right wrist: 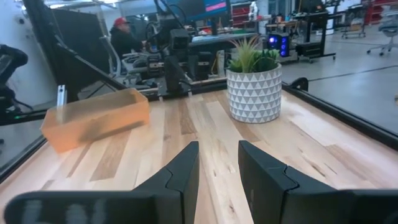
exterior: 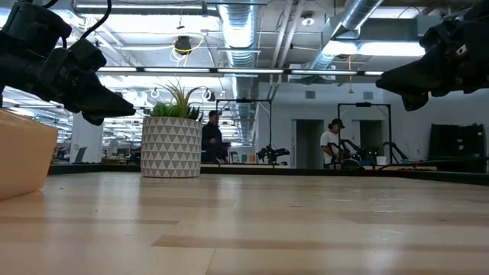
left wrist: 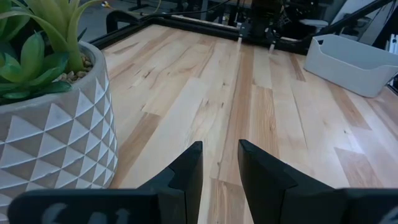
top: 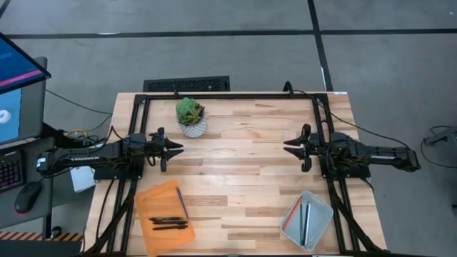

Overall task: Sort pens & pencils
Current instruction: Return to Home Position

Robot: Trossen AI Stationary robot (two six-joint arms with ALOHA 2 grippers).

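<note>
pens and pencils sorted, both arms over mid-bench

near left corner of the bench: orange bin, set at a slant. the pens lie inside it, black ones bunched side by side at its near end. one more slim dark stick lies along the wall nearer the bench middle; colour cannot be told.

near right corner: gray bin, also slanted. the pencils lie inside, an orange one along one wall and darker thin ones beside it.

mid-bench: left gripper hovers off the wood by the left edge, pointing toward the middle. its fingers are parted by a narrow gap with nothing between them. right gripper mirrors it by the right edge, facing the left one, well apart from it. same narrow gap, nothing held.

far left part: potted plant in a white patterned pot, upright, just beyond the left gripper.

beyond the bench: two people stand in the room.
</note>
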